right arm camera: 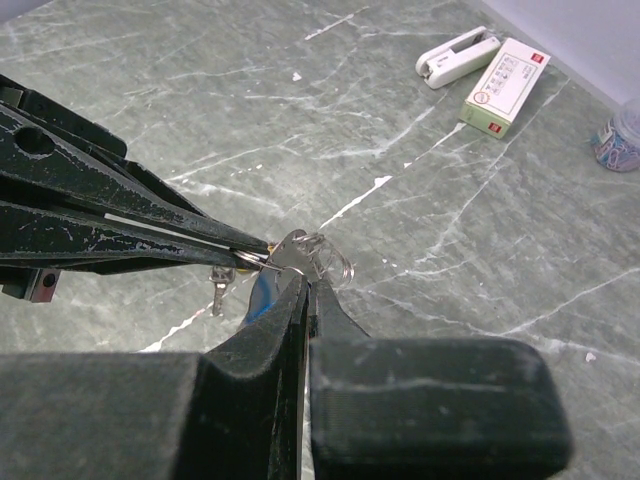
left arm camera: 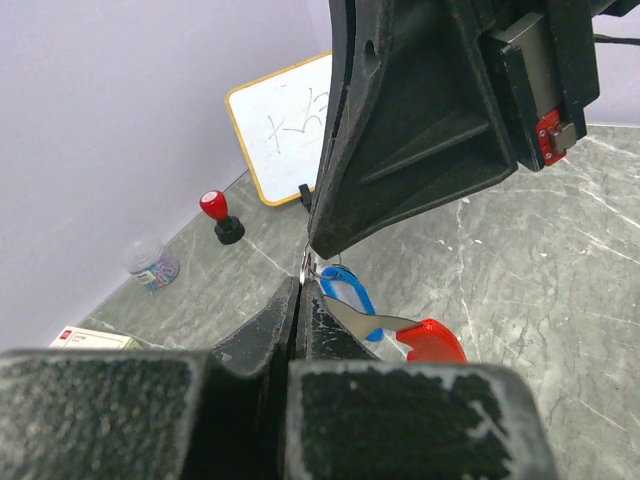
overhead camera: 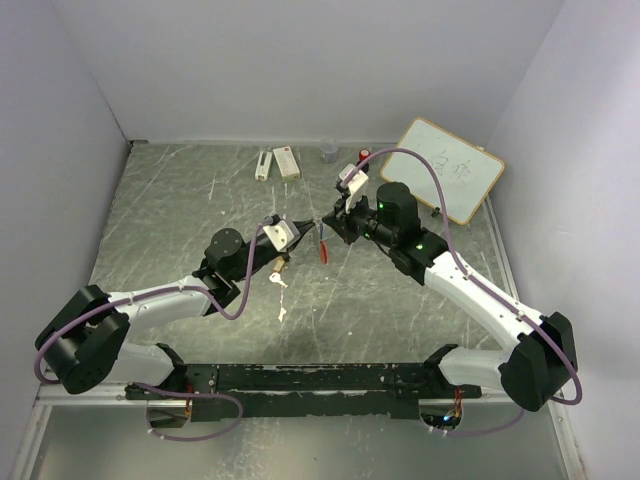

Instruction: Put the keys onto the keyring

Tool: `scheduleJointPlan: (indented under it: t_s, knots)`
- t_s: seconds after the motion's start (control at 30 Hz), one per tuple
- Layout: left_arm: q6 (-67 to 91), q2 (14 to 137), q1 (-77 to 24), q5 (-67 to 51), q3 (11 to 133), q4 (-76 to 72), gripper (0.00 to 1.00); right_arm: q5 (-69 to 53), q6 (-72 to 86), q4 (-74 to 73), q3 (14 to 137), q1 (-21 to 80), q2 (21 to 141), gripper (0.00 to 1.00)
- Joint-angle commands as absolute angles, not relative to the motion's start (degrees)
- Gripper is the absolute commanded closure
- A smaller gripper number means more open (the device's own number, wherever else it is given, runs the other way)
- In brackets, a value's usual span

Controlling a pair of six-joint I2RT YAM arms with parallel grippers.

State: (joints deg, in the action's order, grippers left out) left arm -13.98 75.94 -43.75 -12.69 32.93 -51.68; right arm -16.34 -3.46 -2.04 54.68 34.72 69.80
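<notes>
Left fingers [left arm camera: 262, 328] pinched shut on keyring [left arm camera: 307, 266] wire, above tabletop [overhead camera: 180, 210]. Right fingers [right arm camera: 268, 335] clenched on same ring from opposite side, tips nearly meeting. Red tag [overhead camera: 322, 246] hangs below. Keys [overhead camera: 279, 281] on tabletop near left fingers.

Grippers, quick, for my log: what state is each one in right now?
Left gripper: closed, pinching the keyring by its wire loop.
Right gripper: closed on the same keyring.
</notes>
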Motion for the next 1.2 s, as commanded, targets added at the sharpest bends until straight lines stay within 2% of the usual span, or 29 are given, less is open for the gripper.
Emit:
scheduleJointPlan:
  t_s: [0.0,0.4,0.43,0.5,0.57,0.6,0.67,0.8,0.93,1.0,1.17]
  knots:
    - [-14.73,74.97,-43.75,-13.52,33.77,-54.82,0.93,-16.12,-4.36,-1.94,54.78,33.84,68.77,1.0]
    - [-14.83,78.6,-43.77,-14.49,38.28,-47.81,0.93,-18.15,-4.88,-2.02,56.32,33.88,69.35,1.0]
    - [-14.59,78.82,-43.77,-14.18,38.71,-47.25,0.85,-18.21,-4.89,-1.94,56.41,33.92,69.41,1.0]
    - [-14.1,78.96,-43.77,-12.85,39.22,-46.77,0.58,-18.23,-4.83,-1.93,56.27,33.93,69.58,1.0]
    - [-13.19,78.39,-43.77,-10.66,38.42,-47.93,0.37,-17.96,-4.83,-1.94,56.16,33.86,69.69,1.0]
    - [-12.84,77.85,-43.75,-9.33,37.81,-48.64,0.29,-17.81,-4.65,-1.75,56.02,33.92,69.62,1.0]
    - [-12.05,76.49,-43.72,-5.77,36.49,-49.66,0.2,-16.96,-4.44,-1.43,55.61,33.98,69.49,1.0]
    - [-9.38,73.39,-43.77,2.55,34.86,-49.58,0.16,-15.1,-4.05,-1.48,55.77,33.77,70.84,1.0]
    - [-0.52,70.04,-43.76,15.22,34.35,-45.37,0.0,-15.44,-3.07,0.71,55.33,33.18,73.37,1.0]
    - [2.46,68.8,-43.68,19.96,35.43,-40.08,0.01,-16.32,-2.48,2.43,55.32,32.8,75.05,1.0]
    - [5.29,67.95,-43.68,23.32,38.95,-29.72,0.01,-19.55,-1.41,7.87,58.44,32.7,80.65,1.0]
